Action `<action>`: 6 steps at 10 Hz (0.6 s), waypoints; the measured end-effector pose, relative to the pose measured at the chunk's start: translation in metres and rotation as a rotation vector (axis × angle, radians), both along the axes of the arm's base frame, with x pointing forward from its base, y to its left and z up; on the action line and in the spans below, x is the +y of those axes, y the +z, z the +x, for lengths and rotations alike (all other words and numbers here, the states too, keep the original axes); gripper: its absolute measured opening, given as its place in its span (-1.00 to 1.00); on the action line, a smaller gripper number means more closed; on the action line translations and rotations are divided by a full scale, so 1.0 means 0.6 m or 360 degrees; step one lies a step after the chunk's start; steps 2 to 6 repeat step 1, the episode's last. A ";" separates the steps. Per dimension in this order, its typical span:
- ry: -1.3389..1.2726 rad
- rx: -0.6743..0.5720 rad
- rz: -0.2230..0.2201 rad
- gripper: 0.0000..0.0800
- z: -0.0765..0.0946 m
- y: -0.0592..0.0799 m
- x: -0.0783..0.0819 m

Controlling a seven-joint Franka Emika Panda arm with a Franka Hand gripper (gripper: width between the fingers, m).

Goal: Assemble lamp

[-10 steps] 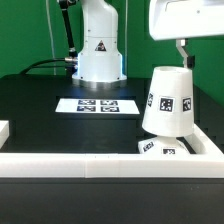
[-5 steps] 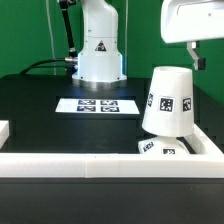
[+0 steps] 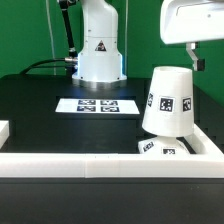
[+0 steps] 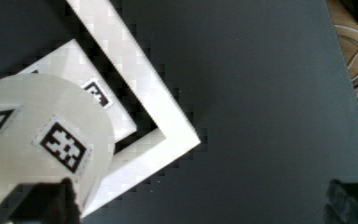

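The white cone lamp shade (image 3: 167, 100) with square tags stands upright over the tagged lamp base (image 3: 160, 148), in the corner of the white rail at the exterior view's right. The shade also shows in the wrist view (image 4: 43, 125), seen from above. The bulb is hidden. My gripper (image 3: 200, 55) hangs above the shade, a little to the exterior view's right, and does not touch it. In the wrist view the gripper (image 4: 194, 205) is open and empty, with dark fingertips (image 4: 34, 205) at both sides and black table, white rail and part of the shade between them.
The white rail (image 3: 100, 165) runs along the front and turns a corner (image 4: 158, 110) beside the lamp. The marker board (image 3: 97, 105) lies mid-table. The arm's pedestal (image 3: 98, 45) stands behind it. Cables (image 4: 357, 60) lie off the table edge.
One second ago the gripper hung closer over the shade; it has since shifted to the exterior view's right and stayed there. The shade and base have not moved.
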State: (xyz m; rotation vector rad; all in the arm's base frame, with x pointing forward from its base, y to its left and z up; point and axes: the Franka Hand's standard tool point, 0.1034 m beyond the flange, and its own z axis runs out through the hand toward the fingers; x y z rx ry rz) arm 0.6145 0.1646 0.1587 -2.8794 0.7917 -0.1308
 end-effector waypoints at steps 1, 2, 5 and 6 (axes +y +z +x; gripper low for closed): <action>0.0000 0.0000 0.0000 0.75 0.000 0.000 0.000; 0.0000 0.0000 0.0000 0.75 0.000 0.000 0.000; 0.0000 0.0000 0.0000 0.75 0.000 0.000 0.000; 0.0000 0.0000 0.0000 0.75 0.000 0.000 0.000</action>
